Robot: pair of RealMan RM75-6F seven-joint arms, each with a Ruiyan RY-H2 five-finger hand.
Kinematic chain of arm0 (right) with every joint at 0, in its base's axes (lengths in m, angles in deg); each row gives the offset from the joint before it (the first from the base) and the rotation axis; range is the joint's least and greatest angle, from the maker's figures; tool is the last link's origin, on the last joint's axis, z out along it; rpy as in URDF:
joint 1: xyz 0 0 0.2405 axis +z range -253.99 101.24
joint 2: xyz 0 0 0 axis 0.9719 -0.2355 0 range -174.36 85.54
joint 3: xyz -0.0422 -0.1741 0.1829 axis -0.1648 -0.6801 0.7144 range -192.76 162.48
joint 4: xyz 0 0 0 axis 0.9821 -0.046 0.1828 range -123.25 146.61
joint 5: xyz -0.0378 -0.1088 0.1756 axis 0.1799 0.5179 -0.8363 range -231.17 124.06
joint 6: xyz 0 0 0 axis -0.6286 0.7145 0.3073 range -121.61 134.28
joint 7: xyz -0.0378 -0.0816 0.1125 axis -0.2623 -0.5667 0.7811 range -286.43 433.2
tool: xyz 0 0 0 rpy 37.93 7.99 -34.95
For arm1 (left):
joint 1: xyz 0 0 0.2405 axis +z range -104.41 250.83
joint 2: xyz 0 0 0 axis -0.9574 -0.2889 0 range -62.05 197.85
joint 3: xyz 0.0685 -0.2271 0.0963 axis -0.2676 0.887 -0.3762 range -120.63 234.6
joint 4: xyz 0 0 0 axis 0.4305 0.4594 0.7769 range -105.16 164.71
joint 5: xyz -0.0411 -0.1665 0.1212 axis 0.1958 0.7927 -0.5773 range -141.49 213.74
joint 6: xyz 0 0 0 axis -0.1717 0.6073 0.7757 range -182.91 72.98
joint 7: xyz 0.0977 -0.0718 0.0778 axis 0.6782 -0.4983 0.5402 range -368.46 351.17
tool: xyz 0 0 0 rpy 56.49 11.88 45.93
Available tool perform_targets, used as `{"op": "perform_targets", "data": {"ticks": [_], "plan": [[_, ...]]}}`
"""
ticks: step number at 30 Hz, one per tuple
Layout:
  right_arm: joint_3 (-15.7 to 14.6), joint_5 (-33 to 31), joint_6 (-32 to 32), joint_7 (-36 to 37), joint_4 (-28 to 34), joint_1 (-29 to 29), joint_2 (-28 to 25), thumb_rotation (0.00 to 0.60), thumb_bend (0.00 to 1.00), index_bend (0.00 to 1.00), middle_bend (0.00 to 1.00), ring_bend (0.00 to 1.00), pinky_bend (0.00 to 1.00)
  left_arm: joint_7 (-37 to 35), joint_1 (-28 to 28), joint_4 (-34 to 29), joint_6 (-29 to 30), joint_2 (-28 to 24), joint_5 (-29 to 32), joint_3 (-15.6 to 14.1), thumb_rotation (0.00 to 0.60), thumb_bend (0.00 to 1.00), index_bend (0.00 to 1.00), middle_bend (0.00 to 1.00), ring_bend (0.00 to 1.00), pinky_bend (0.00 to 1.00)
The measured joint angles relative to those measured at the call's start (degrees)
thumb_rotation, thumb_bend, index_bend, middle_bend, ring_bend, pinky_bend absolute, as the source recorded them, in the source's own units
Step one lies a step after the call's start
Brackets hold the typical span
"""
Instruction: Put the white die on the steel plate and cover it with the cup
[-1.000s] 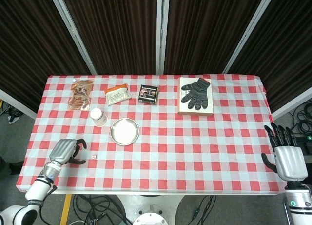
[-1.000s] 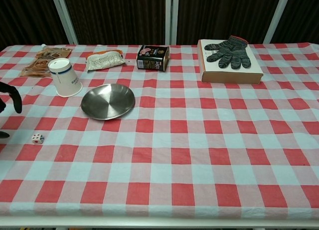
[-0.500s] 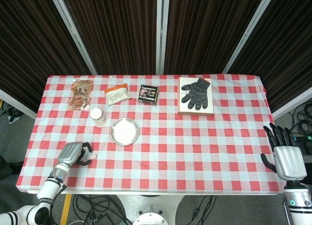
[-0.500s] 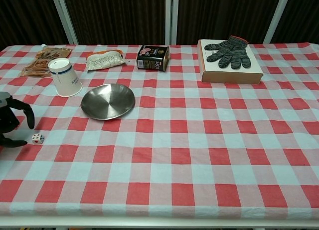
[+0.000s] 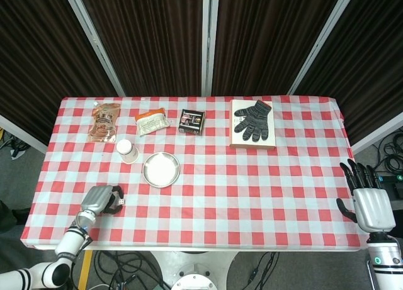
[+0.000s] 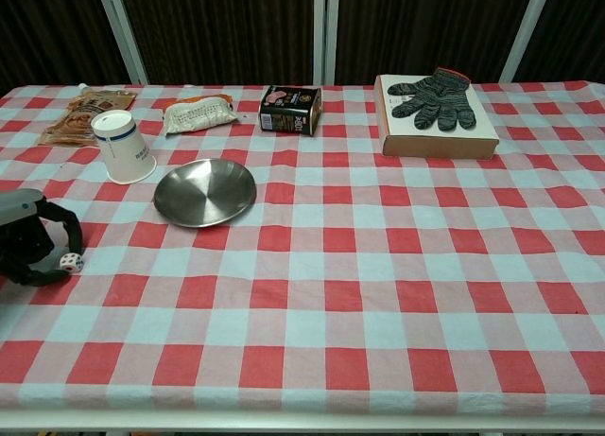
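Note:
The small white die lies on the checked cloth near the front left edge, also seen from the head view. My left hand reaches in from the left and curves its fingers over and around the die; the die still sits on the table, and a firm grip does not show. The steel plate is bare, behind and to the right of the die. A white paper cup stands mouth down left of the plate. My right hand hangs beyond the table's right edge, fingers spread, holding nothing.
Along the back stand an orange snack pouch, a white packet and a dark box. A striped glove lies on a cardboard box at the back right.
My left hand has slid right along the front edge and its fingers have come around the die. The right hand has barely moved.

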Motion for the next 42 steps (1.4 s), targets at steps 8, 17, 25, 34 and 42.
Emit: {"op": "perform_targets", "data": {"ticks": [8, 17, 25, 34, 42], "plan": [[-0.1, -0.1, -0.3, 0.4, -0.4, 0.1, -0.1, 0.600, 0.23, 0.00, 0.00, 0.00, 0.01, 0.0, -0.3, -0.2, 0.8, 0.0, -0.9, 0.0, 0.600, 0.39, 0.54, 0.90, 0.88, 0.92], [0.0, 0.5, 0.2, 0.9, -0.7, 0.1, -0.3, 0.600, 0.23, 0.00, 0.00, 0.00, 0.01, 0.8, -4.1, -0.8, 1.9, 0.3, -4.0, 3.3, 0.600, 0.39, 0.54, 0.91, 0.88, 0.93], [-0.1, 0.5, 1.6, 1.7, -0.6, -0.8, -0.9, 0.600, 0.23, 0.00, 0.00, 0.00, 0.01, 7.1, -11.1, 5.1, -1.9, 5.9, -1.3, 6.4, 0.600, 0.39, 0.53, 0.91, 0.88, 0.93], [-0.2, 0.3, 1.7, 2.6, -1.1, -1.2, -1.0, 0.600, 0.23, 0.00, 0.00, 0.00, 0.01, 13.3, -16.1, 11.3, -4.2, 11.9, 6.3, 8.2, 0.600, 0.31, 0.44, 0.91, 0.88, 0.93], [-0.2, 0.4, 1.3, 2.7, -1.1, -1.0, -1.1, 0.600, 0.23, 0.00, 0.00, 0.00, 0.01, 13.3, -15.0, 8.2, 1.4, 11.1, 5.3, 8.0, 0.600, 0.25, 0.27, 0.87, 0.87, 0.92]]}}
